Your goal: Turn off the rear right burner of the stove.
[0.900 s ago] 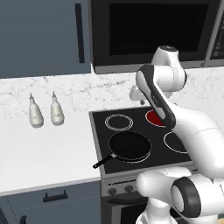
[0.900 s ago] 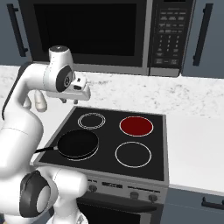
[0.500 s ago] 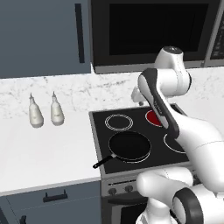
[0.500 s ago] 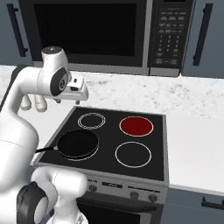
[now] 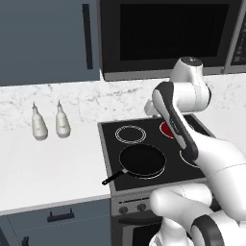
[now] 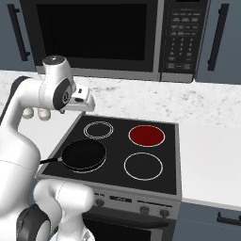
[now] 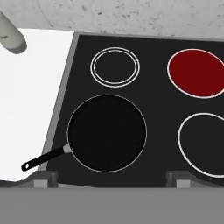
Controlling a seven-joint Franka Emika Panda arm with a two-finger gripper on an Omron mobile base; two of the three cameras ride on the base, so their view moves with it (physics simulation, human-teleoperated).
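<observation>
1. Right base view: stove [image 6: 175, 155] is sitting in the counter run; its knob row runs along the front edge.
2. Rear right burner [image 6: 147, 135] is glowing red at the back right corner.
3. Gripper [image 6: 84, 100] is hovering over the front part of the stove, so the knobs lie forward and below; finger state I cannot tell.

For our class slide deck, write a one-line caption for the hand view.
Looking down on the stove: rear right burner glowing red, black frying pan on the front left ring.
</observation>
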